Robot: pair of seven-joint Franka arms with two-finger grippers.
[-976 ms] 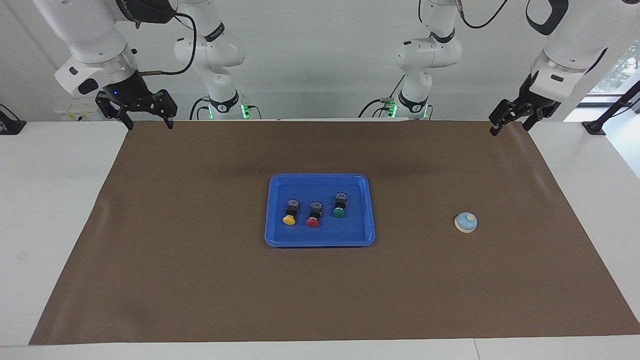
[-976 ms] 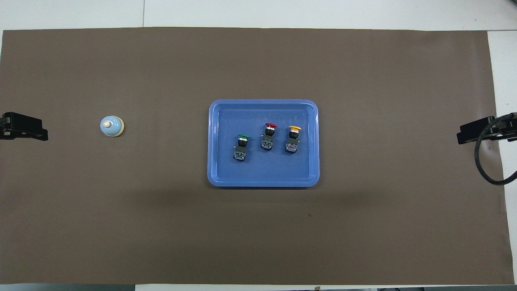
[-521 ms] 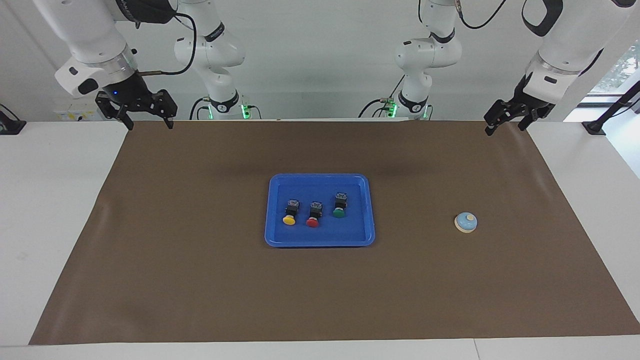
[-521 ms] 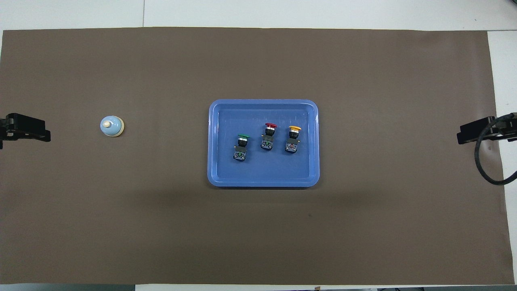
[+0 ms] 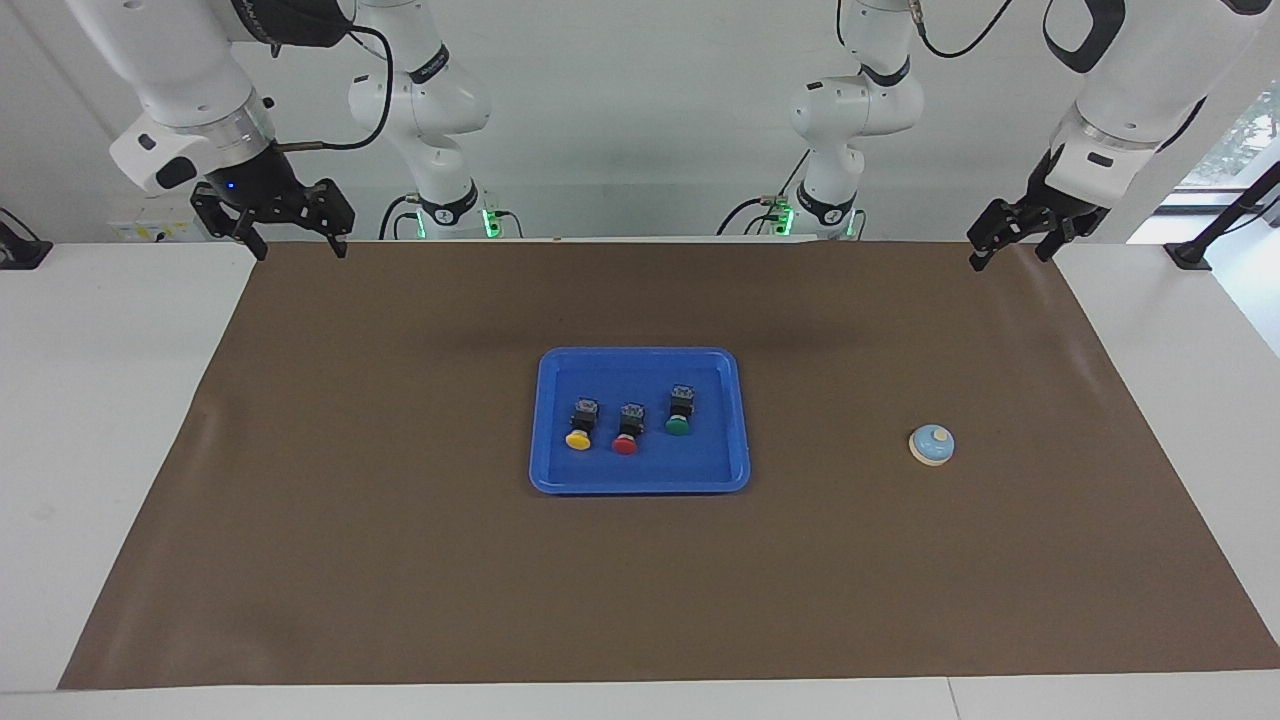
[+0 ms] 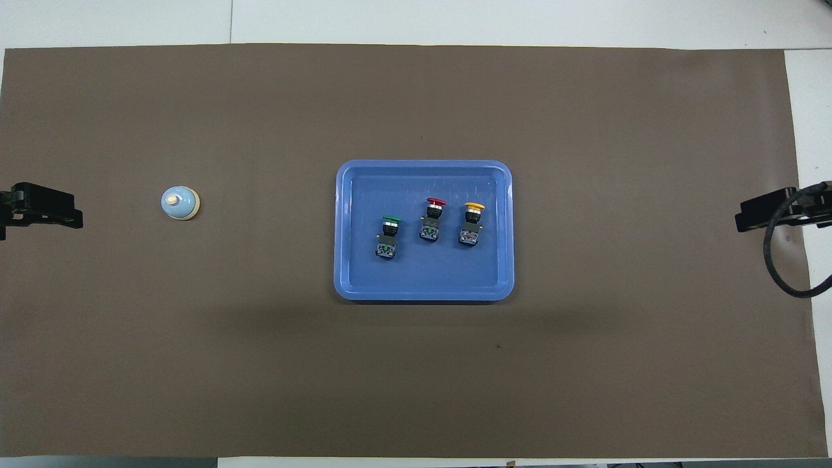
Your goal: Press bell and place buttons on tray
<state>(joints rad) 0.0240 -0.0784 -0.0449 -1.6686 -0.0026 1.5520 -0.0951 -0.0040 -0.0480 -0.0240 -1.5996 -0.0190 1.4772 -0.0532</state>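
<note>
Left gripper (image 5: 1008, 248) has shifted slightly inward along the mat edge since a second ago, creeping toward the table centre in the overhead view too (image 6: 42, 207); right gripper (image 5: 297, 240) has not budged, nor has anything on the table; left gripper hangs over the brown mat (image 5: 400, 560) at the middle of its edge toward the left arm's end, jaws apart, holding nothing; right gripper hangs over the middle of the mat's edge at the right arm's end, jaws apart, empty, right arm waiting; in the overhead view it shows at 3 o'clock at the frame edge (image 6: 757, 214), left one at 9 o'clock; blue tray (image 5: 640, 485) sits mid-mat, flat; all three buttons lie in it, tipped on their sides, caps pointing away from the robots; yellow button (image 5: 580, 427) nearest the right arm's end, red button (image 5: 626, 432) just beside it in the middle, green button (image 5: 679, 412) toward the left arm's end and a bit nearer the robots; none of the three touch each other; from the red one, overhead view, yellow is at 3 o'clock and green at about 8 o'clock; bell (image 5: 931, 445) stands upright on the mat, well apart from the tray toward the left arm's end, at 9 o'clock of the tray in the overhead view (image 6: 180, 203), between tray and left gripper; white table (image 5: 100, 420) shows around the mat.
</note>
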